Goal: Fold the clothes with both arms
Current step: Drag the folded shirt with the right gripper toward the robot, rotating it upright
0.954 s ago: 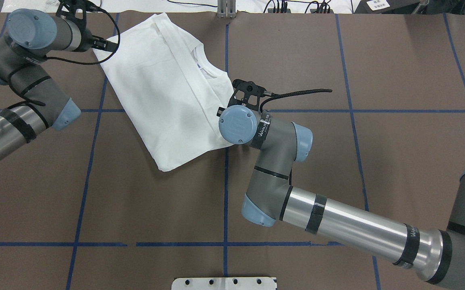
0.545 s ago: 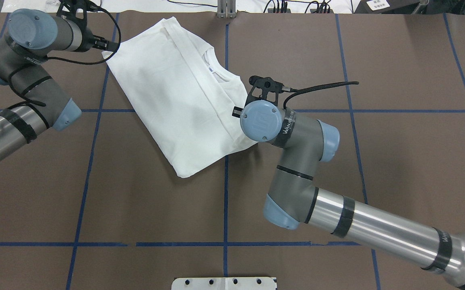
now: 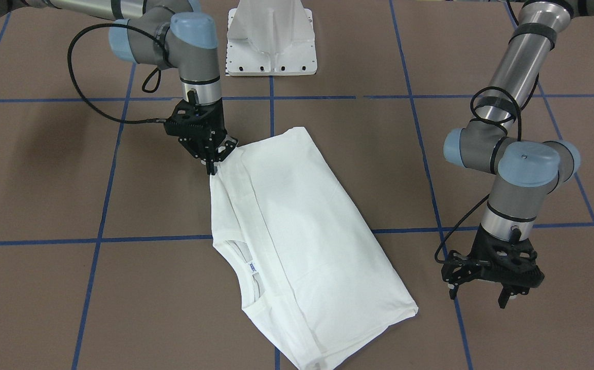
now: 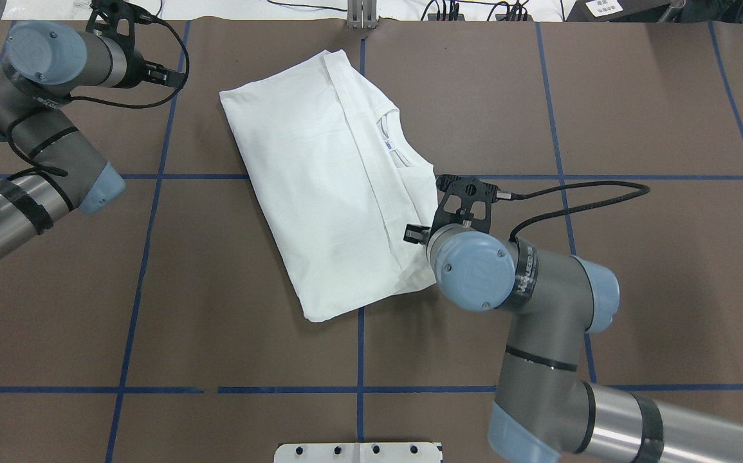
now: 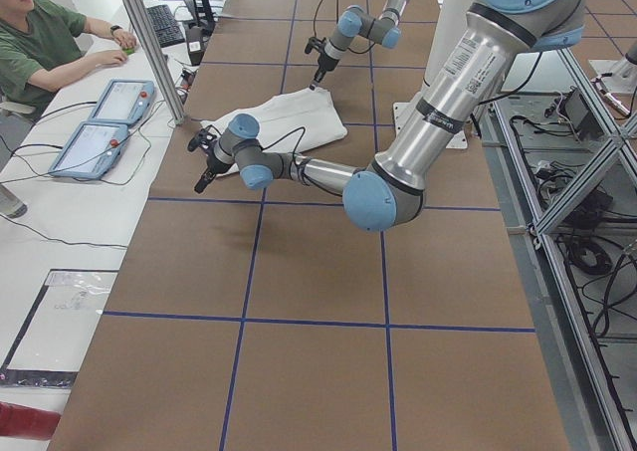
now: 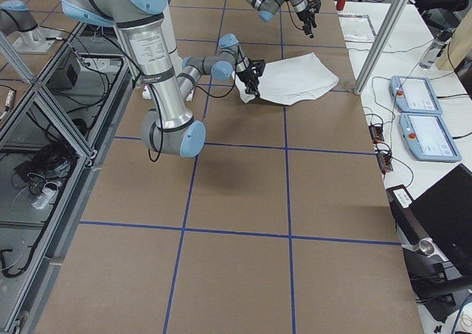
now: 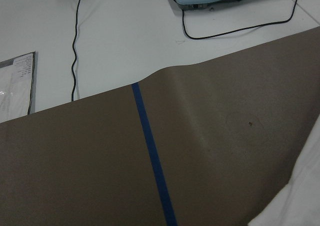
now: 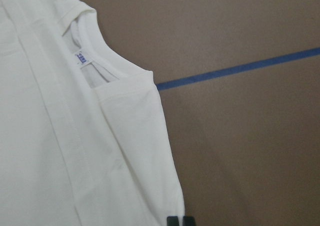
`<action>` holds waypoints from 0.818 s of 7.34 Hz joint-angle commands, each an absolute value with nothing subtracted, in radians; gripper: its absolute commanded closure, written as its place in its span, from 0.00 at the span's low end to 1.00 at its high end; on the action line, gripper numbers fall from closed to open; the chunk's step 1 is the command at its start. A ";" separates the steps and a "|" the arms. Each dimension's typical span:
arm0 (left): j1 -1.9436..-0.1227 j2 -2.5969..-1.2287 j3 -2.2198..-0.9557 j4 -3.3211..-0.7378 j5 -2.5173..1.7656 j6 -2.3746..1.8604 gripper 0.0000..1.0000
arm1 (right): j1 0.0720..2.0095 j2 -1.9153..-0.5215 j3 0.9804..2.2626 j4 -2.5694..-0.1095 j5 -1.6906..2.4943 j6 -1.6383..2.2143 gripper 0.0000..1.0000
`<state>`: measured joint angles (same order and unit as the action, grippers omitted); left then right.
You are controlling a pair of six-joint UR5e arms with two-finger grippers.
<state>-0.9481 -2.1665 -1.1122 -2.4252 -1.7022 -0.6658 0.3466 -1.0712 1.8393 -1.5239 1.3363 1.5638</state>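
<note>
While the brown table (image 4: 603, 96), marked off in squares by blue tape lines (image 4: 361, 334), fills the overhead view, the right arm (image 4: 551, 321) rises from the lower right corner. It bends at the elbow and turns its wrist down just right of the frame's centre, at the right-hand edge of the cloth. The left arm (image 4: 43, 148) comes in from the left edge and doubles back into the upper left corner, with its tool end aimed down at the table.

Between the two lies the white T-shirt (image 4: 320, 186), folded into a long panel. It rests flat and slanted, running from the top centre of the overhead frame down to just left of centre. A folded band runs along its length.

In the front-facing view the right gripper (image 3: 213, 165) stands in the upper left, jaws pinched narrow on the shirt's upper left corner. The cloth is gathered to a small point there. The right wrist camera shows two black fingertips (image 8: 175, 221) together at the hem.

At the lower right of that view, the left gripper (image 3: 478, 299) hangs low over bare table, jaws spread wide with nothing between them. It is well apart from the shirt's nearest corner. Its tips do not touch the surface.

The ribbed collar (image 4: 403, 138) opens on the shirt's right side in the overhead view, with a small neck label (image 4: 389, 146) inside it.
</note>
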 commanded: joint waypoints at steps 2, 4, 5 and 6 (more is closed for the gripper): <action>-0.948 -2.164 -1.118 -2.425 -1.701 -0.666 0.00 | 0.174 -1.048 1.959 -1.751 1.230 1.733 1.00; -0.946 -2.164 -1.126 -2.425 -1.703 -0.666 0.00 | 0.144 -1.051 1.951 -1.756 1.210 1.733 0.01; -0.946 -2.164 -1.126 -2.424 -1.703 -0.666 0.00 | 0.153 -1.048 1.954 -1.755 1.210 1.720 0.00; -0.946 -2.164 -1.130 -2.424 -1.703 -0.666 0.00 | 0.196 -1.036 1.951 -1.747 1.219 1.641 0.00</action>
